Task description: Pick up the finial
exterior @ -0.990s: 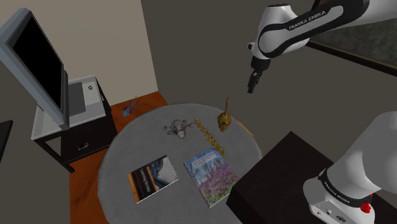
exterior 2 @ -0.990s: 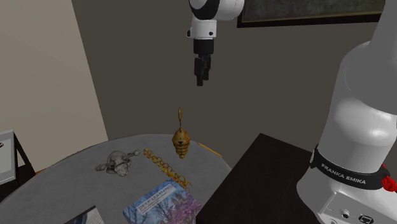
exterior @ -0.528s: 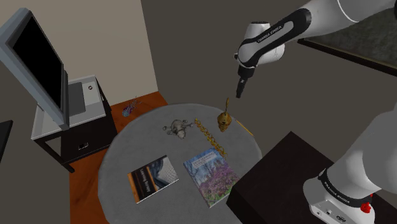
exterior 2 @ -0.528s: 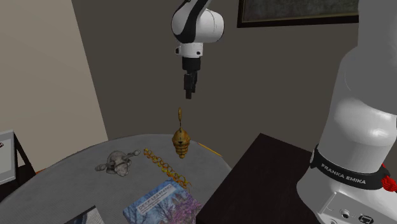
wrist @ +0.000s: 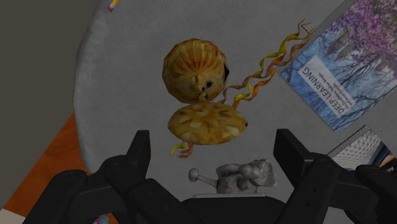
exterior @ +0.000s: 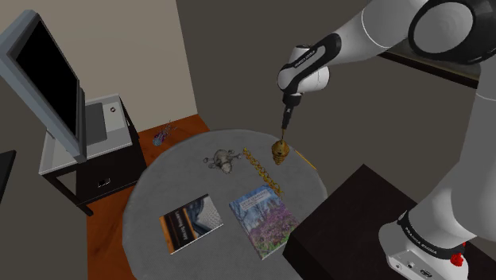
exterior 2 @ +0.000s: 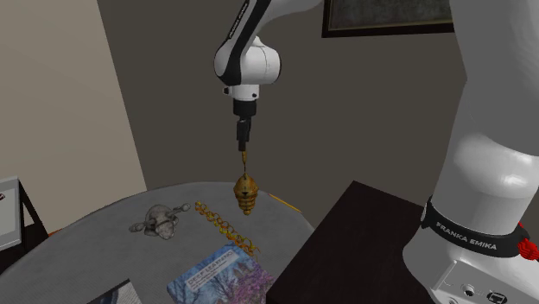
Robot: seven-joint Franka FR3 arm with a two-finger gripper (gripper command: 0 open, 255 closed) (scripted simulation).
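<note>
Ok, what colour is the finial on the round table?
The finial is mottled golden orange with brown streaks. It shows best in the wrist view.

The finial (wrist: 197,95) looks like golden metal, mottled and slightly glossy. The round table (exterior: 159,187) has a smooth, matt grey top. The flowered book (exterior: 264,219) has a paper cover with little shine.

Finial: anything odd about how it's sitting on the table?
The finial stands upright on its narrow ribbed end, thin stem pointing up toward the open gripper; it looks precariously balanced. Nothing looks spilled or damaged.
</note>
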